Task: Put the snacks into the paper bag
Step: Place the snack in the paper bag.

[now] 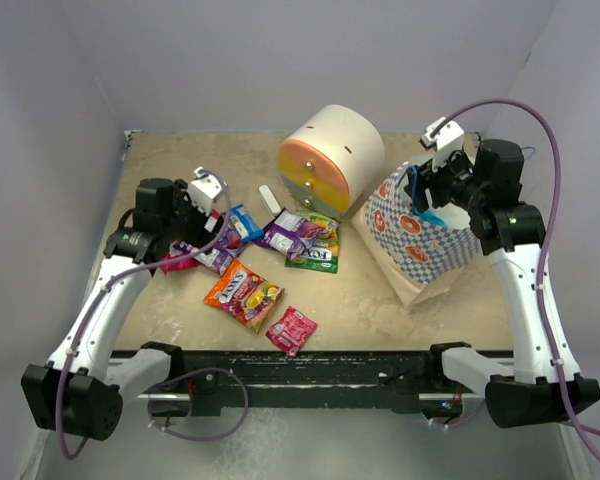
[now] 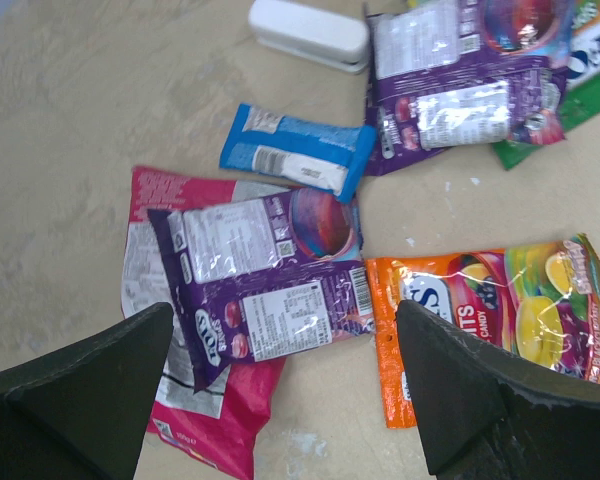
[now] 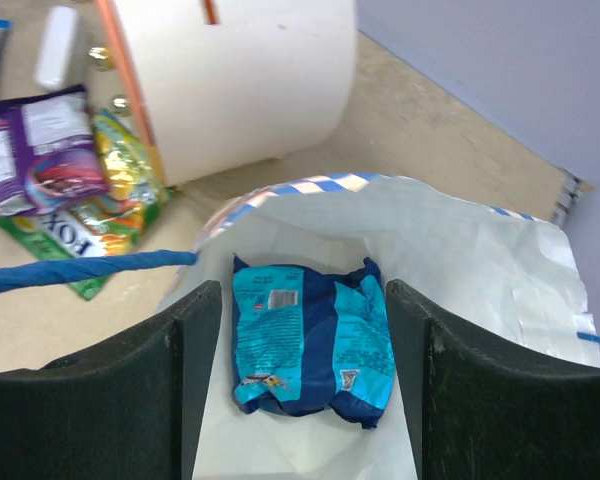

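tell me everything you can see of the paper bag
The paper bag is tan kraft with a blue-white checkered band, orange fruit-slice prints and thin blue cord handles. It sits at the right of the table, beside the cream drawer unit, mouth open under the right claw. Inside, white lining and one blue snack packet.

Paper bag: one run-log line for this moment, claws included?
right claw: open over paper bag | blue packet: inside bag | left claw: open above purple packet | loose snacks: on table

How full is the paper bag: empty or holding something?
Holding something: the right wrist view looks into the open bag, where one blue packet lies on its white lining.
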`<state>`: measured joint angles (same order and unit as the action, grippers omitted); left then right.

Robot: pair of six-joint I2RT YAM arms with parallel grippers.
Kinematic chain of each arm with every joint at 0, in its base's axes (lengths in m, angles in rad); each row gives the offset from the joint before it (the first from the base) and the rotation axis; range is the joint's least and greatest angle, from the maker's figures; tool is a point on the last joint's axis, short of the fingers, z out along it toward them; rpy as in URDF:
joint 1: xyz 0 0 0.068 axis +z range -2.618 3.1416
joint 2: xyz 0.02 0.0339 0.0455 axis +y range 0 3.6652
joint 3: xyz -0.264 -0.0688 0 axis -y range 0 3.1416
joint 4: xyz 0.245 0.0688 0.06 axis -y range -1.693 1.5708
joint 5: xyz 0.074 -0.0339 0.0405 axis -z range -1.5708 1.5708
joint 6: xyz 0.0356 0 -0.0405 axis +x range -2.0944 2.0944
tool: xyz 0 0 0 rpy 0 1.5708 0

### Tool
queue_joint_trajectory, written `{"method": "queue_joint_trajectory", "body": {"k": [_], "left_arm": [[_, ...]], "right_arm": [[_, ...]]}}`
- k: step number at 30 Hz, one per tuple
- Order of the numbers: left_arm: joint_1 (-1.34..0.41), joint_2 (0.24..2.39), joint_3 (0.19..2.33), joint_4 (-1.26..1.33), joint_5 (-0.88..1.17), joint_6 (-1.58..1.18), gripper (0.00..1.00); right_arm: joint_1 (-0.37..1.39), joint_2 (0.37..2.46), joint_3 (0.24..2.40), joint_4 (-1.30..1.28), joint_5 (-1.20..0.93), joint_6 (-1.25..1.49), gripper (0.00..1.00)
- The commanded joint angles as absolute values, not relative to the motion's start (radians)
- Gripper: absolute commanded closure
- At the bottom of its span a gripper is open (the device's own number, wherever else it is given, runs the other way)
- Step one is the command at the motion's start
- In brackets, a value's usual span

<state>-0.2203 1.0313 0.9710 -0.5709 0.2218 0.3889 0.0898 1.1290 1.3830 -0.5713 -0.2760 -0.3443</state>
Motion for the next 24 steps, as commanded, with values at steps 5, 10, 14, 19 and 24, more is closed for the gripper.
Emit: {"method": "queue_joint_trajectory", "body": {"k": [5, 10, 14, 19, 24], "left_arm": [[-0.012, 1.190, 1.090, -0.591, 0.349, 0.302, 0.10], [0.002, 1.226, 1.105, -0.599, 0.392, 0.299, 0.11], [0.002, 1.213, 1.107, -0.597, 0.400, 0.308, 0.11], [0.003, 1.196, 1.102, -0.604, 0.424, 0.337, 0.11], [0.000, 1.187, 1.091, -0.594, 0.453, 0.363, 0.10]], "right_arm": [[0.095, 1.028, 1.364, -0.491, -0.447, -0.324, 0.27], [0.096, 1.043, 1.357, -0.486, -0.346, -0.310, 0.28], [0.095, 1.073, 1.328, -0.516, -0.333, -0.315, 0.31], [0.095, 1.079, 1.275, -0.527, -0.208, -0.336, 0.33], [0.095, 1.056, 1.240, -0.531, -0.156, -0.375, 0.33]]}}
